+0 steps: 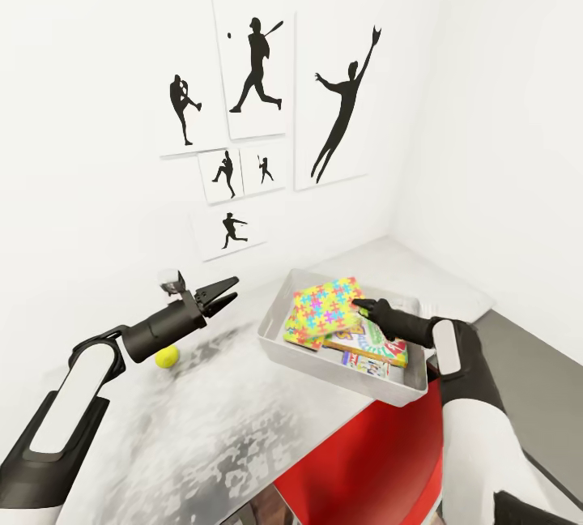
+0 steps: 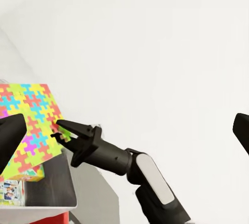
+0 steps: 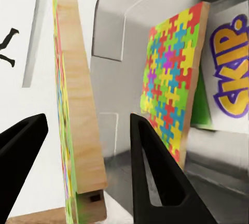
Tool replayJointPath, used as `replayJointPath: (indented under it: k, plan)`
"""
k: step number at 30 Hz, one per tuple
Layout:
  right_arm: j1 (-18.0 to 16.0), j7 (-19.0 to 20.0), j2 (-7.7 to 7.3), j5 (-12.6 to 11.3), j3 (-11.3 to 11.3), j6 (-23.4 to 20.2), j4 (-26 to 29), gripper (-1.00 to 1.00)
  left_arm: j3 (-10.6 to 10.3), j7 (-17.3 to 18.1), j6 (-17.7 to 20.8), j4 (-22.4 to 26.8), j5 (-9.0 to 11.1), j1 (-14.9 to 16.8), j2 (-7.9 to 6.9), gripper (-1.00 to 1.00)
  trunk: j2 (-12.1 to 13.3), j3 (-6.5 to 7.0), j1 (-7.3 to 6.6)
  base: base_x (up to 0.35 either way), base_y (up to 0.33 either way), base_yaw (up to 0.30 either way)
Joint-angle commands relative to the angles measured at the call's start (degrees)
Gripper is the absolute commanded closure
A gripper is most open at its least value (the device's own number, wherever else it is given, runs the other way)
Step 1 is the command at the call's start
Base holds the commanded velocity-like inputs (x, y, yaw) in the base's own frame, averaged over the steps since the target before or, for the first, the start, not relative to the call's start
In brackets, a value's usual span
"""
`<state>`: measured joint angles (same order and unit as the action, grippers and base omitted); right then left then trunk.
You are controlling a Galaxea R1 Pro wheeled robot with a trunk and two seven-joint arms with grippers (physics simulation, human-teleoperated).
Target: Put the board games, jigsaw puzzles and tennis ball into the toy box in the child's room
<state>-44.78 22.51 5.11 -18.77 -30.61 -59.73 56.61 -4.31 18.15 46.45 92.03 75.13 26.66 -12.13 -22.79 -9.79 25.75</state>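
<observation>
The right claw (image 1: pixel 357 303), spread around a bright puzzle-patterned flat box (image 1: pixel 326 311) over the light grey toy box (image 1: pixel 380 390), may leave it propped up; the left claw (image 1: pixel 229 292) hovers spread.

**Three viewpoints, one shared bin**

The head camera looks down from above at the toy box (image 1: pixel 344 363) and wall. The left wrist camera faces it sidelong from farther off. The right wrist camera sits close inside, at the jigsaw puzzle (image 3: pixel 78 130).
</observation>
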Motion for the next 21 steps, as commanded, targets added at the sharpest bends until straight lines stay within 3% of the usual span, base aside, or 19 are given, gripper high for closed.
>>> replayJointPath:
  k: [1,8,17,21]
  plan:
    - [-0.4,0.3,0.18,-0.1,-0.3,-0.3,-1.0,1.0,0.0,0.1,0.1,0.0,0.0,0.1,-0.03,-1.0,-0.1,-0.12,0.03,0.0,0.0,0.0]
    - [-1.5,-0.5,0.52,-3.5,-0.4,-0.3,-6.2,1.0,-0.1,0.1,0.1,0.0,0.0,0.1,0.0,-1.0,-0.1,-0.12,0.03,0.0,0.0,0.0]
    - [-2.4,-0.6,0.43,-4.4,-0.6,-0.3,-7.5,1.0,-0.2,-0.1,0.1,0.0,0.1,0.1,0.1,-1.0,-0.1,-0.12,0.03,0.0,0.0,0.0]
    - [-2.5,-0.7,0.34,-4.5,-1.8,-0.3,-7.7,1.0,-0.2,-0.1,0.1,0.0,0.0,0.1,0.15,-1.0,-0.1,-0.12,0.03,0.0,0.0,0.0]
